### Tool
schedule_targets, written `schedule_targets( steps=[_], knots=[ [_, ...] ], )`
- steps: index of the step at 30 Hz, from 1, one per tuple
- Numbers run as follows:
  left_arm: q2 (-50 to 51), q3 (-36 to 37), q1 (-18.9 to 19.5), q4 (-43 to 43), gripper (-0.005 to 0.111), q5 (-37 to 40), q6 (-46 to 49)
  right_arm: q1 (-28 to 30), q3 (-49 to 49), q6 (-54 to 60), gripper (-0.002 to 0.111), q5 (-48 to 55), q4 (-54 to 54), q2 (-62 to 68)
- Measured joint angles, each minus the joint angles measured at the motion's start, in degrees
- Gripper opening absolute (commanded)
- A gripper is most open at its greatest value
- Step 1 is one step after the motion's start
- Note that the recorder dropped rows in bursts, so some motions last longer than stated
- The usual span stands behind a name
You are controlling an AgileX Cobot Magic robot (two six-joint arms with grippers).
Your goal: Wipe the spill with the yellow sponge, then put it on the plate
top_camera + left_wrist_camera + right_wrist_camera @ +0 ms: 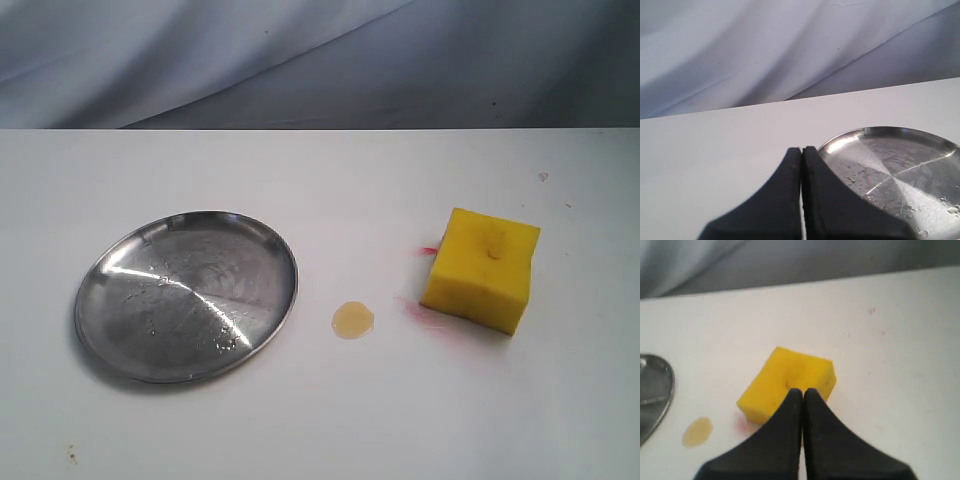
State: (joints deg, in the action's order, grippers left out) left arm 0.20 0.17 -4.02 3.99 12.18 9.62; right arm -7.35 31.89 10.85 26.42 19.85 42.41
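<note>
The yellow sponge [482, 267] [785, 382] rests on the white table at the right, untouched. A small round tan spill [353, 320] [697, 432] lies between it and the steel plate [110, 270] [935, 137] [665, 390], which sits at the left with water drops on it. Neither arm shows in the exterior view. My right gripper [803, 391] is shut and empty, its tips over the sponge in the right wrist view but high above the table. My left gripper [802, 149] is shut and empty, high above the table.
Thin pink-red streaks [428, 312] mark the table beside the sponge. A grey-blue cloth backdrop [300, 60] hangs behind the table's far edge. A small dark speck [543, 176] lies at the far right of the table.
</note>
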Motion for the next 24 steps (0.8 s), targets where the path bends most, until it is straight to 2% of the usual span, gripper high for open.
schedule_targets(
  steps=[2, 4, 8, 9, 10, 16, 24],
  knots=[
    [0.0, 0.0, 0.0, 0.0, 0.0, 0.0, 0.0, 0.0, 4.1, 2.3, 0.008, 4.3, 1.2, 6.8],
    [0.0, 0.0, 0.0, 0.0, 0.0, 0.0, 0.0, 0.0, 7.5, 5.1, 0.022, 7.4, 3.7, 13.3],
    [0.0, 0.0, 0.0, 0.0, 0.0, 0.0, 0.0, 0.0, 12.7, 7.8, 0.058, 10.8, 7.9, 24.0],
    [0.0, 0.0, 0.0, 0.0, 0.0, 0.0, 0.0, 0.0, 13.9, 8.1, 0.072, 11.0, 8.5, 26.4],
    [0.0, 0.0, 0.0, 0.0, 0.0, 0.0, 0.0, 0.0, 15.8, 8.3, 0.075, 11.3, 8.7, 30.6],
    [0.0, 0.0, 0.0, 0.0, 0.0, 0.0, 0.0, 0.0, 23.2, 8.6, 0.076, 11.7, 12.0, 49.9],
    [0.0, 0.0, 0.0, 0.0, 0.0, 0.0, 0.0, -0.4, 29.8, 8.6, 0.072, 11.6, 14.3, 64.2]
  ],
)
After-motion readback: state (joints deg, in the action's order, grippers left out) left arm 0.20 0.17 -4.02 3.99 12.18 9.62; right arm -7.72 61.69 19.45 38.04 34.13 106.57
